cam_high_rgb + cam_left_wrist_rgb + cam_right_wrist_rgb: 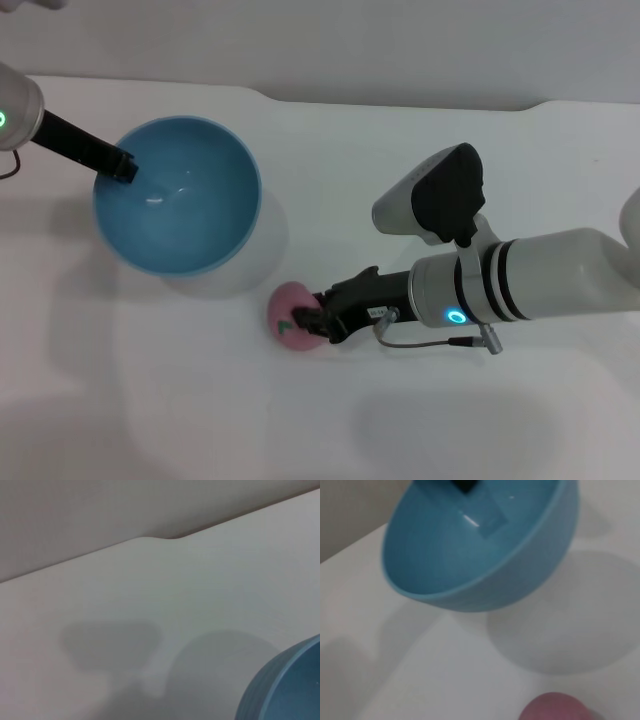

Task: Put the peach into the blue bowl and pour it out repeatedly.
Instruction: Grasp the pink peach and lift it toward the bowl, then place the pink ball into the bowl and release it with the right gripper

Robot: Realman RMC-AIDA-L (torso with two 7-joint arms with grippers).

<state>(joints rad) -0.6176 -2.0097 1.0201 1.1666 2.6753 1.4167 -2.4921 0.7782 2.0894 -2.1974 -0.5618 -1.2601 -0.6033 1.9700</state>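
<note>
Small round matte pink peach (293, 315) lies on the white worktop (200, 400), just beside the glossy light-blue plastic bowl (178, 195). Bowl is lifted and tilted, empty, its rim clamped by the left gripper (122, 166). Right gripper (312, 322) is at the peach, fingers around it; whether they have closed firmly I cannot tell. Advice: secure a centred grip, lift clear of the rim, release low over the bowl's middle.
</note>
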